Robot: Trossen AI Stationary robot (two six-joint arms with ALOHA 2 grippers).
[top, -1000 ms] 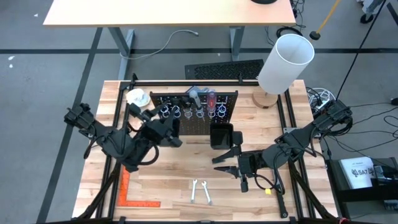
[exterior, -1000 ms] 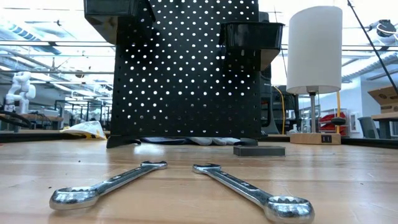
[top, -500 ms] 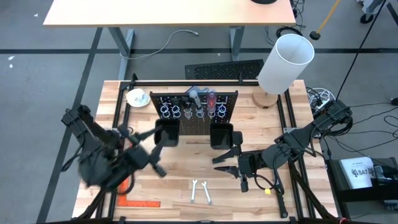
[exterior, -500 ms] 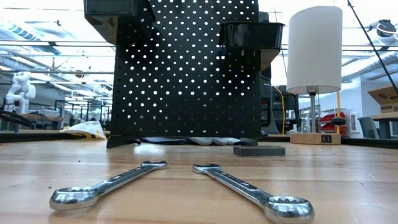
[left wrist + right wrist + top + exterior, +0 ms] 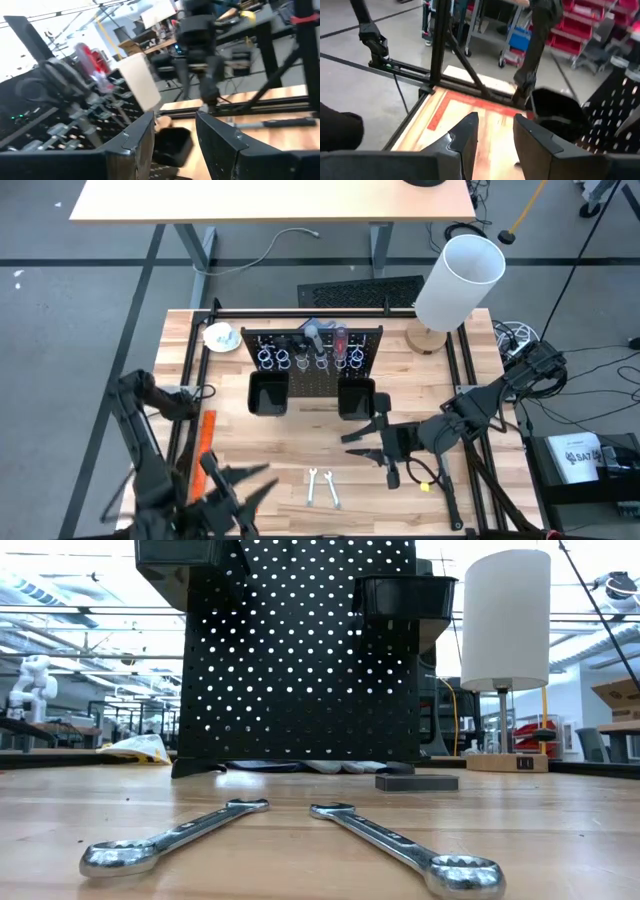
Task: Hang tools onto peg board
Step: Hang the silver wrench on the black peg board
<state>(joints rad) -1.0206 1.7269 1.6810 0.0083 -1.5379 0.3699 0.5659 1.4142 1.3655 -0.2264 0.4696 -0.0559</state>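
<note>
Two silver wrenches (image 5: 320, 487) lie flat side by side on the table near its near edge; the low view shows the left one (image 5: 170, 839) and the right one (image 5: 405, 848). The black peg board (image 5: 315, 358) stands upright at the far middle, with screwdrivers in its wire rings (image 5: 310, 358) and two black bins (image 5: 268, 393). My left gripper (image 5: 248, 483) is open and empty, near the table's near left corner, left of the wrenches. My right gripper (image 5: 360, 437) is open and empty, right of the wrenches and in front of the right bin (image 5: 356, 397).
A white lamp (image 5: 458, 278) on a wooden base stands at the far right. An orange square ruler (image 5: 207, 442) lies at the near left. A white object (image 5: 220, 337) lies left of the board. A small dark block (image 5: 417, 781) lies in front of the board.
My left arm has swung away from the peg board's left bin toward the table's near left corner, its gripper open throughout. The wrenches and the board have stayed where they were.
</note>
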